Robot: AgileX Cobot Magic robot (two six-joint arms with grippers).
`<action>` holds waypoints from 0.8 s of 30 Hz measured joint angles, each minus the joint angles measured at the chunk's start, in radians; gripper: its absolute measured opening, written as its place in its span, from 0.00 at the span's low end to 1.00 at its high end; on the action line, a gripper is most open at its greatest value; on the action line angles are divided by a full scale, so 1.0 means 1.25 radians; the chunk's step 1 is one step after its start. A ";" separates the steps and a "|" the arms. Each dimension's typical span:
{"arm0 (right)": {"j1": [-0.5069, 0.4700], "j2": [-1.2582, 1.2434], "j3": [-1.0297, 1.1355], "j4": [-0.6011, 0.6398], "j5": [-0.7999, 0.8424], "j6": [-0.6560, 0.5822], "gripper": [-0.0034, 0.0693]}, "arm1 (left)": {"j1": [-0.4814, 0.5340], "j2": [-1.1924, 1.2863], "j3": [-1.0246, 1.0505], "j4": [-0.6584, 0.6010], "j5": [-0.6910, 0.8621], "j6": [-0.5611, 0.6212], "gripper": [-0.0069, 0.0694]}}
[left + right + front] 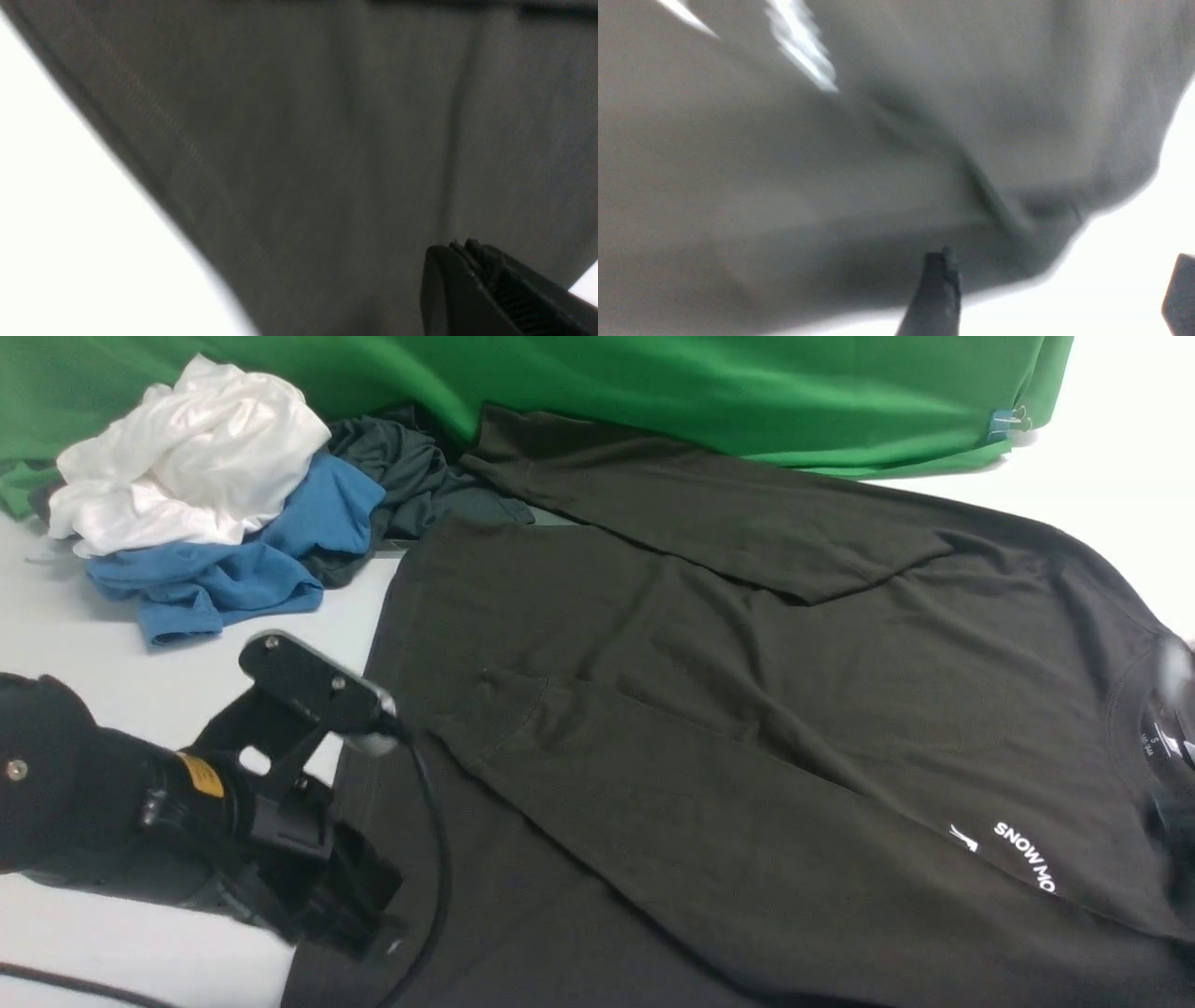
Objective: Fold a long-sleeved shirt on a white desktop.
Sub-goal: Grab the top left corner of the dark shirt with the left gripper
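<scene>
The black-brown long-sleeved shirt (709,709) lies spread on the white desktop (84,644), both sleeves folded across its body, with white lettering (1025,856) showing near the collar. My left gripper (369,929) hovers at the shirt's left hem edge. In the left wrist view its fingers (460,247) meet at the tips, shut, with nothing seen between them, over the fabric (327,140). My right gripper (1059,284) stands open at the shirt's edge (878,186) by the shoulder, its fingertips (941,280) wide apart one over the fabric, the other over bare desktop (1111,261). In the front view it is only a blur at the right edge.
A pile of white (187,457), blue (233,560) and dark grey (411,467) garments sits at the back left. A green cloth (700,383) runs along the back. The left arm's black cable (439,868) lies over the shirt's hem.
</scene>
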 joint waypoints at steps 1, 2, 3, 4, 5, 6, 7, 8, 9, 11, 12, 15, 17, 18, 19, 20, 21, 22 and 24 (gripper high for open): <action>0.004 0.009 -0.037 0.022 -0.023 -0.024 0.79 | 0.000 0.000 -0.002 -0.021 -0.008 0.010 0.11; 0.013 0.035 -0.109 0.049 -0.059 -0.064 0.71 | 0.000 0.000 -0.010 -0.037 -0.011 0.028 0.11; 0.019 0.051 -0.141 0.056 -0.070 -0.080 0.66 | 0.000 0.002 -0.017 -0.042 -0.012 0.036 0.11; 0.025 0.096 -0.218 0.072 -0.079 -0.119 0.60 | 0.000 0.011 -0.040 -0.045 -0.010 0.052 0.11; 0.027 0.111 -0.240 0.074 -0.079 -0.132 0.58 | 0.000 0.014 -0.048 -0.045 -0.009 0.055 0.11; 0.028 0.172 -0.332 0.084 -0.074 -0.189 0.53 | 0.000 0.030 -0.090 -0.043 -0.002 0.060 0.11; 0.028 0.211 -0.401 0.088 -0.068 -0.226 0.51 | 0.000 0.042 -0.125 -0.040 0.001 0.066 0.11; 0.028 0.250 -0.446 0.091 -0.063 -0.259 0.51 | 0.000 0.054 -0.150 -0.034 0.001 0.069 0.11; 0.028 0.258 -0.457 0.092 -0.061 -0.265 0.51 | 0.000 0.057 -0.156 -0.031 0.001 0.069 0.11; 0.028 0.326 -0.550 0.093 -0.047 -0.311 0.50 | 0.005 0.086 -0.217 -0.017 0.012 0.071 0.11; 0.028 0.371 -0.609 0.095 -0.034 -0.339 0.50 | 0.017 0.108 -0.258 -0.015 0.029 0.072 0.11; 0.028 0.472 -0.753 0.097 -0.003 -0.392 0.50 | 0.065 0.173 -0.362 -0.031 0.081 0.106 0.11; 0.028 0.546 -0.852 0.097 0.006 -0.408 0.53 | 0.115 0.227 -0.425 -0.072 0.104 0.142 0.11; 0.028 0.581 -0.903 0.097 0.007 -0.418 0.56 | 0.142 0.254 -0.456 -0.101 0.114 0.157 0.11; 0.028 0.634 -0.965 0.097 0.008 -0.433 0.61 | 0.177 0.291 -0.490 -0.136 0.126 0.174 0.11; 0.029 0.666 -1.006 0.097 0.008 -0.443 0.64 | 0.189 0.305 -0.511 -0.156 0.136 0.180 0.11; 0.029 0.674 -1.017 0.097 0.008 -0.445 0.65 | 0.197 0.314 -0.516 -0.160 0.138 0.184 0.11; 0.029 0.738 -1.111 0.097 0.007 -0.463 0.71 | 0.218 0.343 -0.553 -0.185 0.159 0.195 0.11; 0.028 0.819 -1.202 0.099 -0.005 -0.470 0.76 | 0.225 0.363 -0.575 -0.190 0.173 0.209 0.11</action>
